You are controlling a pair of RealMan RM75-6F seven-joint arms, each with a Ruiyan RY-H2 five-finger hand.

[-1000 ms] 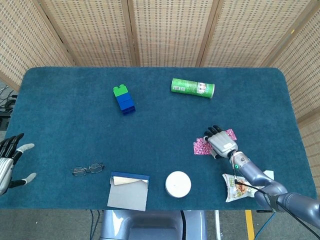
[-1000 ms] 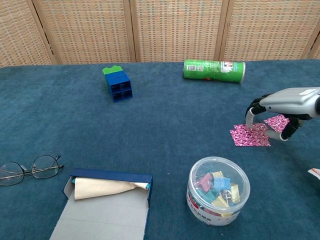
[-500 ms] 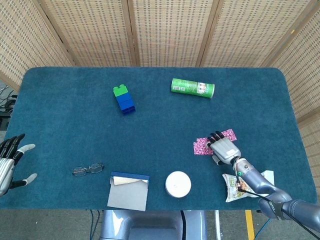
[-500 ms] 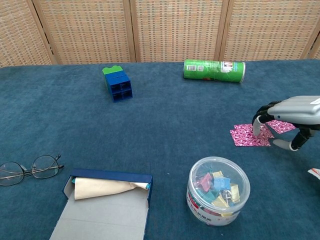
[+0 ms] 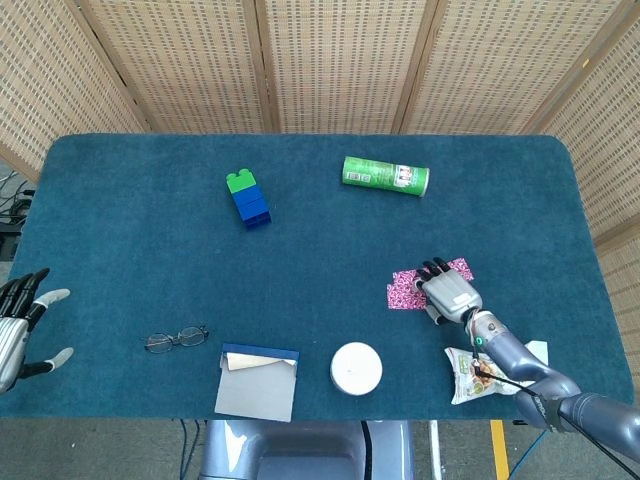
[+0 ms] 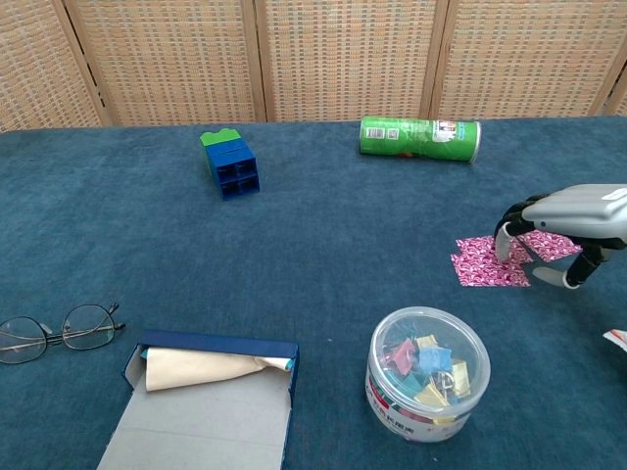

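where the right hand (image 6: pixel 558 230) arches, pink patterned cards (image 6: pixel 487 264) beneath its fingertips

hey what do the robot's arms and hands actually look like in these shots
The right hand has a silver-grey metallic back with black fingers; its forearm is smooth grey-blue, with a small green light near the wrist. The left hand is silver with black fingers and pale grey fingertips. A thin dark cable runs along the right forearm.

The right hand (image 5: pixel 449 296) has a silver-grey back and black fingers (image 6: pixel 511 216), joined to a smooth grey forearm by a wrist showing a small green light. The left hand (image 5: pixel 14 332) pairs black fingers with pale fingertips.
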